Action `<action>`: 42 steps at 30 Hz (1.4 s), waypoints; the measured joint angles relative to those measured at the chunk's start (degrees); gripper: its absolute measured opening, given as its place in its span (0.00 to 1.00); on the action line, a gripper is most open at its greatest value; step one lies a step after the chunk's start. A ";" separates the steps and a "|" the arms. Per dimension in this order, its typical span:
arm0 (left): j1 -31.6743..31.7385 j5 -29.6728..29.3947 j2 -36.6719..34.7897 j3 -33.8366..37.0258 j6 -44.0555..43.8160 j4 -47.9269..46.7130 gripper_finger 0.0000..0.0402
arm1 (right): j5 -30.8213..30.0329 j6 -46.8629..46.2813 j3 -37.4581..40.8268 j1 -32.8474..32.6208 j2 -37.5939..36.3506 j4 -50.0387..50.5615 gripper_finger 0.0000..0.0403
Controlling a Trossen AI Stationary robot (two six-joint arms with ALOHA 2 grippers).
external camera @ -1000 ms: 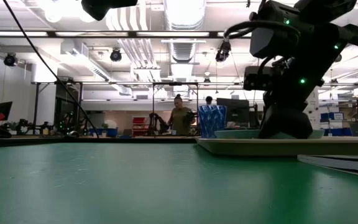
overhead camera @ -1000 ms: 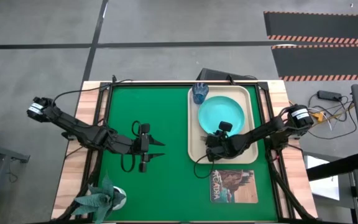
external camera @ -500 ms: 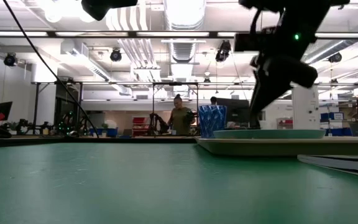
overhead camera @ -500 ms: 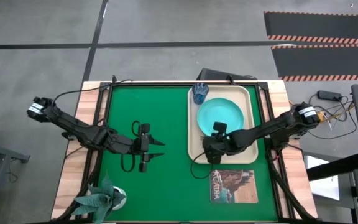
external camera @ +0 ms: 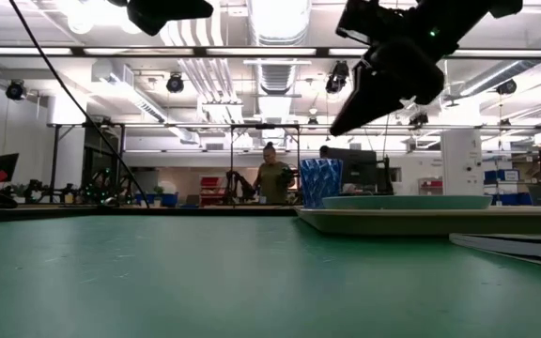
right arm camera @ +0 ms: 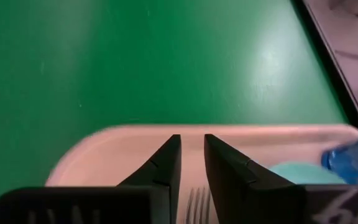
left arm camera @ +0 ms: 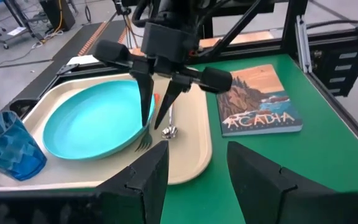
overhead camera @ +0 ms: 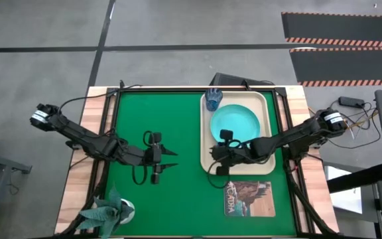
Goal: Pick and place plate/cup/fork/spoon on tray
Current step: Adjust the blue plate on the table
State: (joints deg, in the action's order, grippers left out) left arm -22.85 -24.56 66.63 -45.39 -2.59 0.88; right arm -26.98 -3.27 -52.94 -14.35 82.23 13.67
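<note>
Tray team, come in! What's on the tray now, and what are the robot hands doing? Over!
Right gripper open, empty, above the tray. Left gripper open over the mat. Plate, cup, fork, spoon all aboard. Nothing blocking.

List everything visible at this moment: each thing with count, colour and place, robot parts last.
tray: one, beige, right half of the mat.
plate: one, turquoise, on the tray.
cup: one, blue, see-through, tray's far corner.
fork: one, silver head, on the tray at the plate's edge.
spoon: one, silver bowl, on the tray beside the fork.
Acadia picture card: one, on the mat beside the tray.
potted plant: one, green, table's near-left corner.
person: one, in the room behind.
left claw: open, above mid-mat.
right claw: open, above the fork and spoon.
</note>
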 joint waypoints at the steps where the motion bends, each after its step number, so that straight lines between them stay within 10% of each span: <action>1: 0.00 0.00 0.00 0.00 0.00 0.20 0.37 | 0.03 1.02 0.01 0.00 0.11 -1.13 0.15; 42: 0.00 -4.50 0.00 0.02 0.00 0.29 0.37 | 0.02 2.89 0.10 0.13 -0.01 -2.42 0.13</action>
State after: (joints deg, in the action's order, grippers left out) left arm -22.85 -29.06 66.63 -45.36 -2.59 1.17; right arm -26.96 -0.39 -52.84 -14.22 82.21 11.25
